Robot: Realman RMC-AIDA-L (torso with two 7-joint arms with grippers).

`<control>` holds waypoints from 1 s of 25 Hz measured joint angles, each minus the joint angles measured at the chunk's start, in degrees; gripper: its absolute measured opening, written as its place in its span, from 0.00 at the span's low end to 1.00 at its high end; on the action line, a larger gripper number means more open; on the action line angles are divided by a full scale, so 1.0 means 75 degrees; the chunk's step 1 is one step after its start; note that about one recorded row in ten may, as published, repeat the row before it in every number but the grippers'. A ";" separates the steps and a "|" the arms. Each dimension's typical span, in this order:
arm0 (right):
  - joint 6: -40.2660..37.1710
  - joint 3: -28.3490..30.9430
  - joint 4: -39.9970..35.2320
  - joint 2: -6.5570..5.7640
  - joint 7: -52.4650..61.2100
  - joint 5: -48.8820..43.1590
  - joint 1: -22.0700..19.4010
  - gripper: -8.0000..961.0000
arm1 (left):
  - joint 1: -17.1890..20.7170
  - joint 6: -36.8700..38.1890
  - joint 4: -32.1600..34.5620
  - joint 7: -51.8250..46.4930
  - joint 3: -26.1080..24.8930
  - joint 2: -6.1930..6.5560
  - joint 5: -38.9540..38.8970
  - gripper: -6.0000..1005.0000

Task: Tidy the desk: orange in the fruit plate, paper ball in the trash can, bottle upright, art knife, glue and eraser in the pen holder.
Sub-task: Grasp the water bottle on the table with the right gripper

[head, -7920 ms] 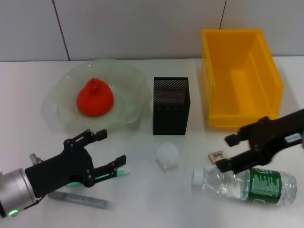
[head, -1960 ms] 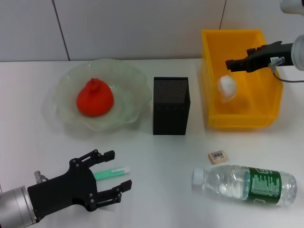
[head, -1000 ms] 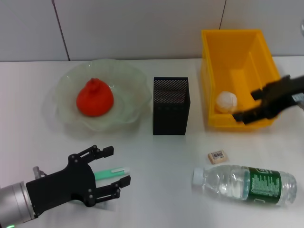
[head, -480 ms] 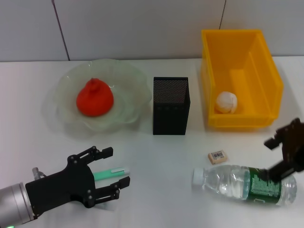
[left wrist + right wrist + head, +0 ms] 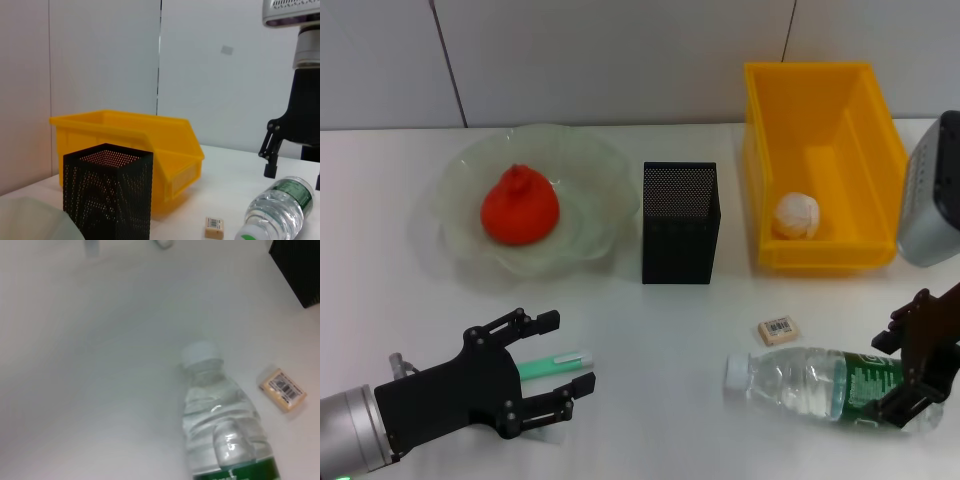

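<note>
Bottle (image 5: 825,387) lying lengthwise, cap toward left gripper (image 5: 552,375); right gripper (image 5: 910,368) fingers spread over its base

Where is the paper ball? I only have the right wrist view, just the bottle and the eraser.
Observer: The paper ball lies inside the yellow trash can, behind the eraser.
Operator: What is the left gripper doing?
Observer: The left gripper is open near the table's front left, with a green stick lying between its fingers.
Operator: Is the orange sorted?
Observer: Yes, the orange sits in the fruit plate, left of the pen holder.
</note>
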 joint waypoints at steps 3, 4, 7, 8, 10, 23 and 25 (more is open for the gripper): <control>0.0312 -0.0205 -0.0269 0.0020 0.0048 -0.0075 0.0002 0.87 | 0.0009 0.0011 -0.0003 0.0000 0.0000 0.0000 0.0000 0.81; 0.0312 -0.0205 -0.0269 0.0020 0.0048 -0.0075 0.0002 0.87 | 0.0010 0.0011 -0.0004 0.0000 0.0000 0.0000 0.0000 0.81; 0.0534 -0.0434 -0.0489 0.0026 0.0089 -0.0080 0.0011 0.87 | 0.0012 0.0012 -0.0007 0.0000 0.0000 0.0000 0.0000 0.81; 0.0677 -0.0566 -0.0610 0.0028 0.0150 -0.0094 0.0020 0.87 | 0.0012 0.0012 -0.0006 0.0000 0.0000 -0.0001 0.0000 0.81; 0.0738 -0.0617 -0.0658 0.0029 0.0177 -0.0103 0.0024 0.87 | 0.0012 0.0012 -0.0005 0.0000 0.0000 0.0000 0.0000 0.81; 0.1275 -0.1068 -0.1086 0.0066 0.0418 -0.0068 0.0002 0.87 | 0.0069 0.0040 0.0002 0.0000 0.0000 0.0000 0.0000 0.81; 0.1317 -0.1146 -0.1128 0.0065 0.0432 -0.0067 -0.0005 0.87 | 0.0075 0.0044 0.0002 0.0000 0.0000 0.0000 0.0000 0.81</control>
